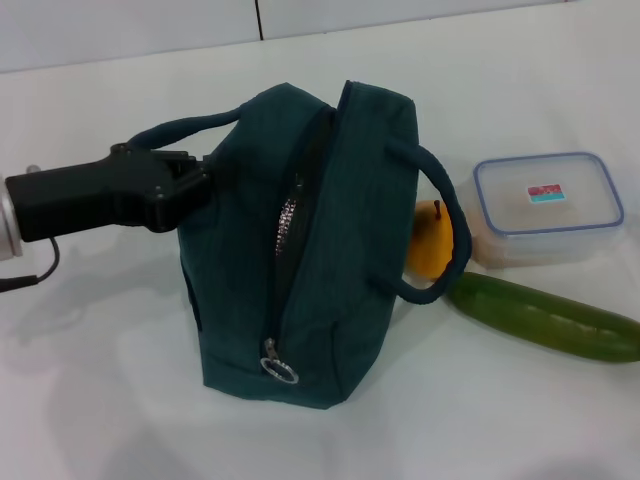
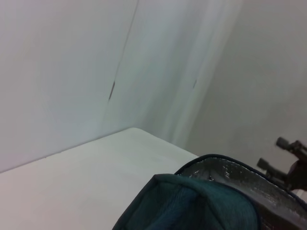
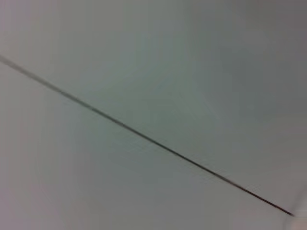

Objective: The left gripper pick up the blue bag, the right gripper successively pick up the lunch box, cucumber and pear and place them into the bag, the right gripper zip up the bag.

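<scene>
**Left claw at the bag's rim, three items waiting**

From where I stand, the blue bag [image 1: 300, 250] sits upright at mid-table, zipper part open, ring pull at its 6 o'clock end. Soft cloth; it looks likely to sag unless held by the rim or a handle. The left gripper [image 1: 190, 185] reaches in from 9 o'clock, fingers at the bag's upper edge; pinching or not, I cannot tell.

At 3 o'clock lies the cucumber [image 1: 545, 315], smooth, probably slippery, best gripped mid-length. Beyond it, the pear [image 1: 432, 245], partly hidden by a handle, and the lunch box [image 1: 548, 208], rigid, light-looking.

The head and left wrist views show the silvery lining [image 2: 230, 175]. The right gripper is in sight only at the left wrist view's right edge.
</scene>
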`<move>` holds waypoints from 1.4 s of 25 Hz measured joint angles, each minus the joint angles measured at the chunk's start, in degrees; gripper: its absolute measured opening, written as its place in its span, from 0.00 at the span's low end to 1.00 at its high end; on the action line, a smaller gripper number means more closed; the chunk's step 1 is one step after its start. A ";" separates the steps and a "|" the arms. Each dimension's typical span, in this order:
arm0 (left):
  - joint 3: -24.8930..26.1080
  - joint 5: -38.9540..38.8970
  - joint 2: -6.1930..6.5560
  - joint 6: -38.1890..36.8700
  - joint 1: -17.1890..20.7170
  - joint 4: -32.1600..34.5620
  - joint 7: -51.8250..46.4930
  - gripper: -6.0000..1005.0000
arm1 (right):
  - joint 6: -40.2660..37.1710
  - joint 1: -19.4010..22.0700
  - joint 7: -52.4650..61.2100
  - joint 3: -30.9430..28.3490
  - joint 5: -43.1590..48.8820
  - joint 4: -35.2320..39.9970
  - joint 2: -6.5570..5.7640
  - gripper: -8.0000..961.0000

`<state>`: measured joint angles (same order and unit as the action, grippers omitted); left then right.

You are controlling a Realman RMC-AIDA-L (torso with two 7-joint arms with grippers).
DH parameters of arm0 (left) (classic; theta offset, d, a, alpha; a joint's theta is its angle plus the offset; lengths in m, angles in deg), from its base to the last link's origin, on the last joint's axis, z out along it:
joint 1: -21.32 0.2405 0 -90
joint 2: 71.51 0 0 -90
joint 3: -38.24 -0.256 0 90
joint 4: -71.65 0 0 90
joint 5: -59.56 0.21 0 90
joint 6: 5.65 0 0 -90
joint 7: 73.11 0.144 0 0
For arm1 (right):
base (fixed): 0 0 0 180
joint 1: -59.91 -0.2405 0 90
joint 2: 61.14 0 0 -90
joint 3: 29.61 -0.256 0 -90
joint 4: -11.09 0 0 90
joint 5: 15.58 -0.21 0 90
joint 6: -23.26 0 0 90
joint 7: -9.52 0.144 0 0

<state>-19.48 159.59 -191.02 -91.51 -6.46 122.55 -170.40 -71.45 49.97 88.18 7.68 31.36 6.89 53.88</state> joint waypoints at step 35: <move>-0.12 2.12 0.07 -0.05 0.81 -0.19 3.37 0.06 | 13.93 -6.01 22.06 7.43 5.76 2.91 0.31 0.87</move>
<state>-19.60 161.72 -190.95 -91.56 -5.65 122.36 -167.03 -57.53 43.96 110.23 15.11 37.13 9.80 54.19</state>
